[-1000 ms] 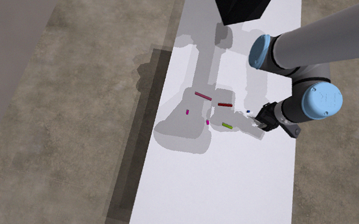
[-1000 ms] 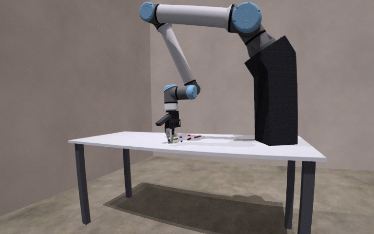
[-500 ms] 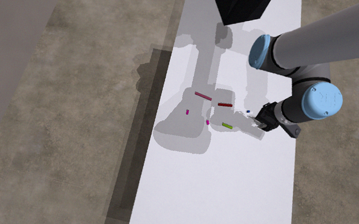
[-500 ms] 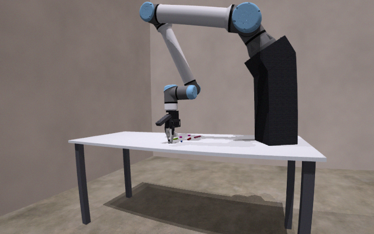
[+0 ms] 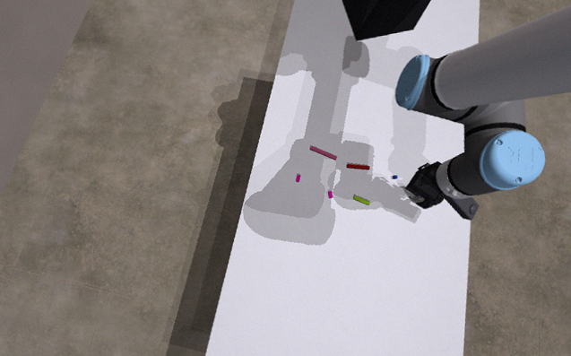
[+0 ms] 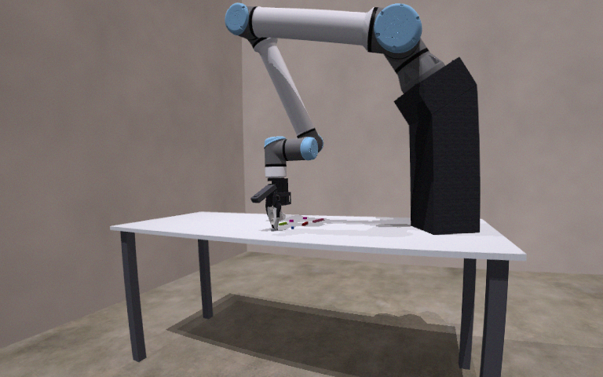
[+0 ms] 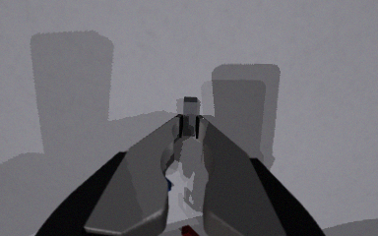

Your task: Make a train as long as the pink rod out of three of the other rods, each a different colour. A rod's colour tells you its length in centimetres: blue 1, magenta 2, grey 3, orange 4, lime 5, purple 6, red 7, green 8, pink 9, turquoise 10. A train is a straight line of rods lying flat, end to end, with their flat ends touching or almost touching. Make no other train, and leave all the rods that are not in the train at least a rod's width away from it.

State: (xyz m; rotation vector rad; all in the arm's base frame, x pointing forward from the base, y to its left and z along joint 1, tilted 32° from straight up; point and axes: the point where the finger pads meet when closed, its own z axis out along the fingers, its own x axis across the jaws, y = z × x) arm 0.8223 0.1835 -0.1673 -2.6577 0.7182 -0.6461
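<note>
1. Far left of the hand, a magenta rod (image 5: 297,177) (image 6: 305,217).
2. Nearer, a pink rod (image 5: 323,152) (image 6: 318,220), then a second magenta rod (image 5: 330,194) (image 6: 291,221).
3. Closer, a red rod (image 5: 357,166) (image 6: 305,223) (image 7: 189,231) and lime rod (image 5: 361,200) (image 6: 283,223).
4. Just beside the hand, a blue rod (image 5: 394,177) (image 6: 292,227) (image 7: 169,185).
5. The hand (image 5: 409,193) (image 6: 274,228) (image 7: 189,117), pinching a grey rod (image 7: 191,106).

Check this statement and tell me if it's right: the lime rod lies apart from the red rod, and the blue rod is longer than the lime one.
Not quite: the blue rod is shorter than the lime rod, as the top view shows. The lime rod does lie apart from the red rod.
</note>
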